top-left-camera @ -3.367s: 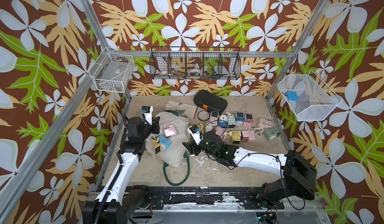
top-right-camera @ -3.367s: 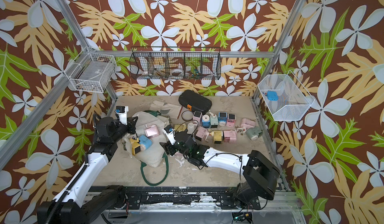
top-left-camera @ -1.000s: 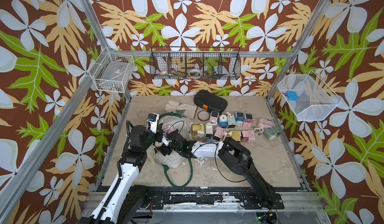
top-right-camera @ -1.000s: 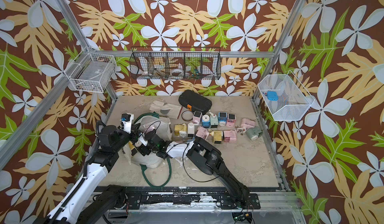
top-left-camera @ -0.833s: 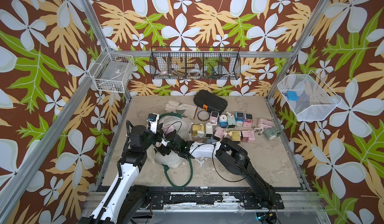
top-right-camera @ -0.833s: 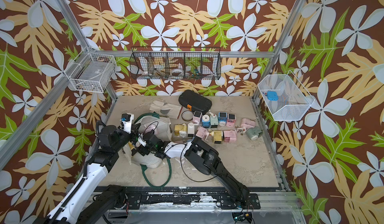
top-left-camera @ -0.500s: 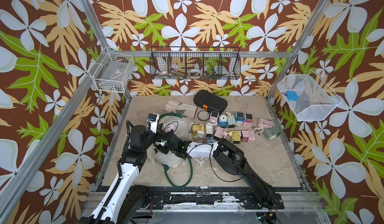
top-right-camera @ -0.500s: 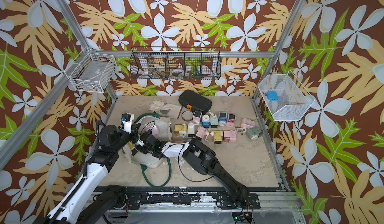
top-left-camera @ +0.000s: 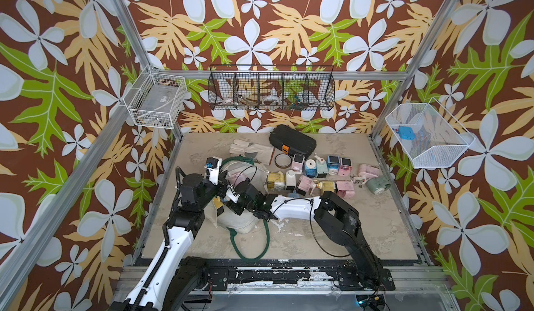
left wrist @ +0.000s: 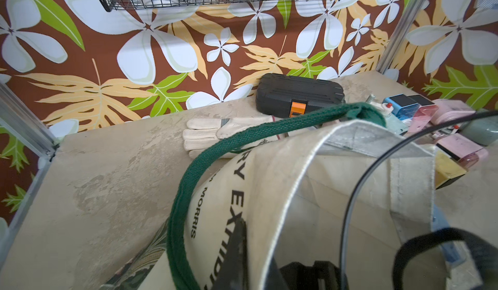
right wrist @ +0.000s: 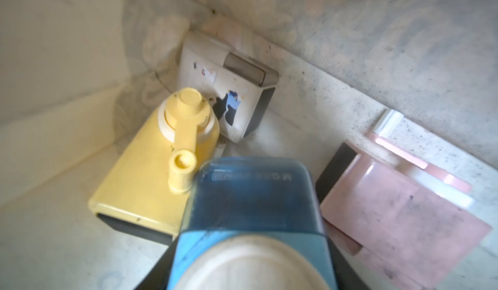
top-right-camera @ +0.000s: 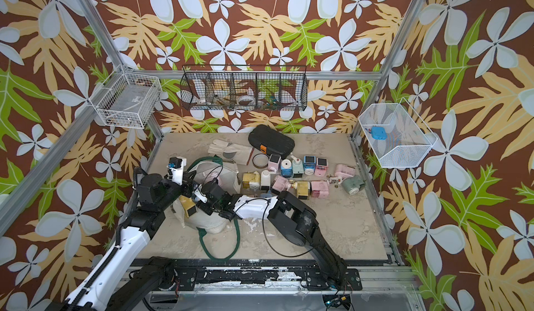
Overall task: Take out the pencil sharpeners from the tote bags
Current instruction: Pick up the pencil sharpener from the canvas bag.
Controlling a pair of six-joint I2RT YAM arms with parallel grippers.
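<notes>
Right gripper (inside the cream canvas tote), I see, clamps a boxy blue plastic sharpener; left gripper pinches canvas.

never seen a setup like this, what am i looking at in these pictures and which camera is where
Two robot arms work at a table. Two pictures look down from above; the other two come from cameras on the arms' wrists. The left claw is shut on the rim of a cream tote bag, holding it open. The right claw is inside the bag, closed on a blue sharpener; a yellow sharpener, a white sharpener and a pink sharpener lie beside it. On the table sit more pencil sharpeners, a glove, a black case and a tape roll.
</notes>
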